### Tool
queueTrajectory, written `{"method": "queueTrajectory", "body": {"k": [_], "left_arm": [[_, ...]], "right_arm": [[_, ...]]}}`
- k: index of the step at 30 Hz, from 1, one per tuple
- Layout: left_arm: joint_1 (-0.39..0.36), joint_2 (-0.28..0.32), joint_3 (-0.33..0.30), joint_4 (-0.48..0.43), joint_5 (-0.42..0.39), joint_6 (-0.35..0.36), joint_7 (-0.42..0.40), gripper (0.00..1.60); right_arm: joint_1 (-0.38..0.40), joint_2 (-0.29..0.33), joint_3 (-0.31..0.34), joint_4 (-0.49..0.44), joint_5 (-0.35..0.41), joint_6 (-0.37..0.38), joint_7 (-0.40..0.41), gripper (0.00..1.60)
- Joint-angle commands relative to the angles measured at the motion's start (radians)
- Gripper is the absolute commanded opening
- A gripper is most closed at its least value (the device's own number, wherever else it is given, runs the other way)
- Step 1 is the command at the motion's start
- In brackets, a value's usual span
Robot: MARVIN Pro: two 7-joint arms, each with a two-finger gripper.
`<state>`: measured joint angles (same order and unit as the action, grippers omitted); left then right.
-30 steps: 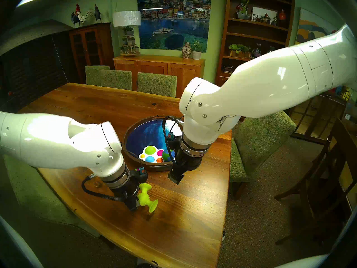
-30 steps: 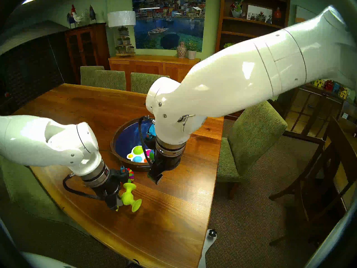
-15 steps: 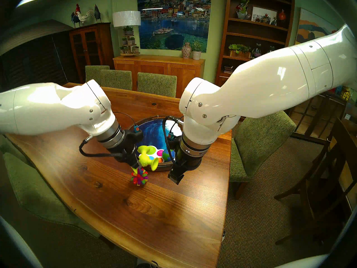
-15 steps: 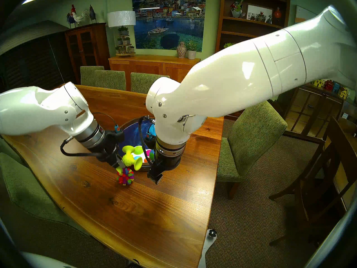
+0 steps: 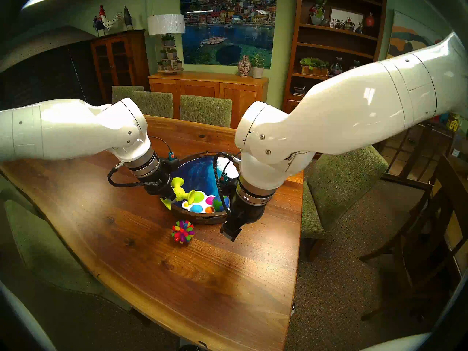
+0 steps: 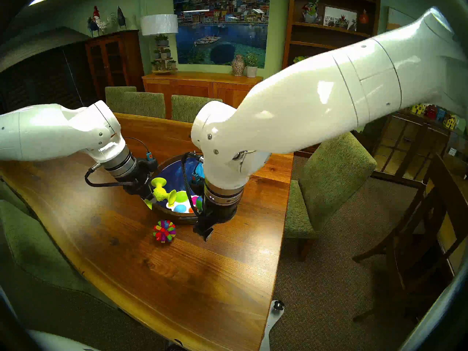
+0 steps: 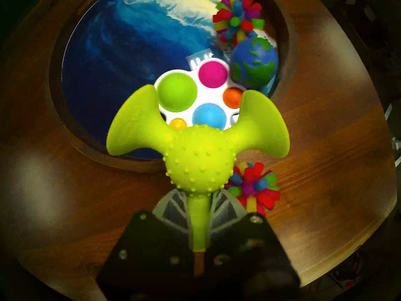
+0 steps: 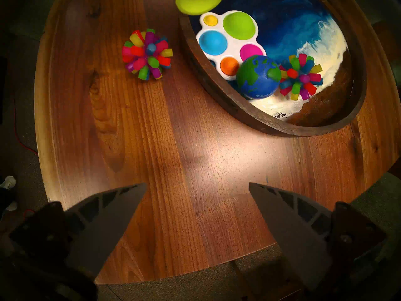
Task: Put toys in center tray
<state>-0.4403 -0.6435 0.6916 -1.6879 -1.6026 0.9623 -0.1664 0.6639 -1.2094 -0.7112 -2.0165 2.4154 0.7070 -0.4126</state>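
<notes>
My left gripper [image 5: 171, 194] is shut on one arm of the lime-green suction-cup toy [image 5: 181, 191] and holds it in the air over the near-left rim of the round tray [image 5: 202, 219]. The left wrist view shows the toy [image 7: 195, 161] pinched at its stem. In the tray [image 8: 217, 92] lie the globe ball [image 8: 258, 80], one spiky ball [image 8: 300, 76] and a white pop toy with coloured bubbles [image 8: 227, 42]. The other spiky ball [image 5: 182, 231] sits on the table just in front of the tray. My right gripper [image 8: 195, 207] is open and empty, hanging over the table at the tray's near-right side [image 5: 231, 232].
The wooden table [image 5: 177, 279] has its curved near edge close to me. A green chair [image 5: 339, 185] stands at its right side and several more [image 5: 205, 110] along the far side. My right wrist and forearm hang over the tray's right half.
My left arm lifted the green toy off the front of the table and carried it back and slightly left to over the tray. The spiky ball on the table came into view. The right arm stayed still.
</notes>
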Motion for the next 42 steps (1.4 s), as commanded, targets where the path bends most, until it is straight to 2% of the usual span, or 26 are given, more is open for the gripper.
{"method": "queueTrajectory", "body": {"k": [1, 14, 15, 16, 19, 20, 23, 28, 33, 37, 42], "left_arm": [[0.032, -0.114, -0.034, 0.126, -0.024, -0.006, -0.012, 0.0], [0.132, -0.261, -0.075, 0.339, -0.079, -0.006, -0.072, 0.0], [0.137, -0.27, -0.077, 0.351, -0.079, -0.005, -0.072, 0.04], [0.144, -0.282, -0.077, 0.368, -0.081, -0.004, -0.077, 0.44], [0.161, -0.304, -0.081, 0.412, -0.085, -0.003, -0.088, 1.22], [0.165, -0.31, -0.082, 0.431, -0.084, -0.007, -0.096, 1.6], [0.173, -0.33, -0.082, 0.483, -0.077, -0.004, -0.12, 1.6], [0.158, -0.345, -0.069, 0.545, -0.05, -0.002, -0.227, 1.6], [0.092, -0.263, -0.052, 0.406, 0.014, -0.002, -0.284, 1.6], [0.067, -0.23, -0.036, 0.333, 0.052, -0.002, -0.327, 1.6], [0.036, -0.198, 0.021, 0.228, 0.091, -0.002, -0.361, 1.6]], "right_arm": [[0.018, 0.006, 0.015, 0.004, -0.001, 0.0, 0.001, 1.6], [0.018, 0.006, 0.015, 0.004, -0.001, 0.0, 0.0, 1.6], [0.018, 0.006, 0.015, 0.004, -0.001, 0.0, 0.0, 1.6], [0.018, 0.006, 0.015, 0.004, -0.001, 0.0, 0.0, 1.6], [0.019, 0.006, 0.015, 0.004, -0.001, 0.0, 0.001, 1.6], [0.019, 0.006, 0.015, 0.003, -0.001, 0.0, 0.001, 1.6], [0.019, 0.007, 0.016, 0.003, 0.0, 0.0, 0.001, 1.6], [0.02, 0.008, 0.016, 0.003, -0.001, 0.001, 0.001, 1.6], [0.02, 0.007, 0.016, 0.003, -0.001, 0.001, 0.001, 1.6], [0.019, 0.007, 0.016, 0.003, -0.001, 0.001, 0.001, 1.6], [0.018, 0.006, 0.015, 0.004, -0.001, 0.0, 0.0, 1.6]]}}
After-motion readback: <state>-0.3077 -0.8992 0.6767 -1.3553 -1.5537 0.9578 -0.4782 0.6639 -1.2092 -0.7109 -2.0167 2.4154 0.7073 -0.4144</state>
